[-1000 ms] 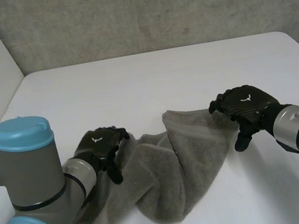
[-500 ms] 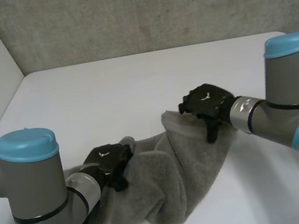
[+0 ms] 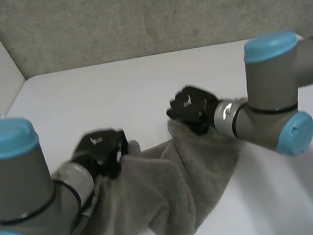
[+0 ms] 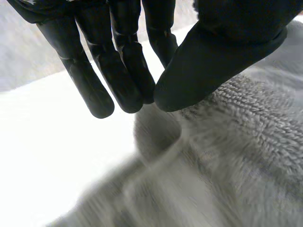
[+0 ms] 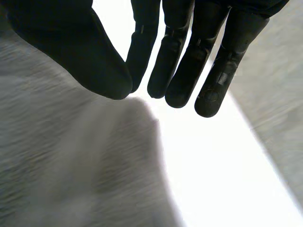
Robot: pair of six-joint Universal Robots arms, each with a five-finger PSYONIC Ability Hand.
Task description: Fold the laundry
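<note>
Grey-brown terry-cloth towel [image 3: 174, 192]: lies crumpled in a thick, looped-pile heap on the near half of the smooth white bench [image 3: 111, 95]. Left robot hand [image 3: 99, 151]: at the towel's left edge, just above the pile. Its fingers [image 4: 125, 71] are straight, with the thumb tip close against them, and it holds the towel. Right robot hand [image 3: 190, 107]: over the towel's raised far corner. Its fingers [image 5: 182, 61] are straight, with the thumb close against them, and it holds the towel.

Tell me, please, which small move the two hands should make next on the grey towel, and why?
Probably lift and spread the towel. The left hand and right hand each hold straight fingers over a corner of the crumpled towel, with cloth between thumb and fingers, so both grip it now.
</note>
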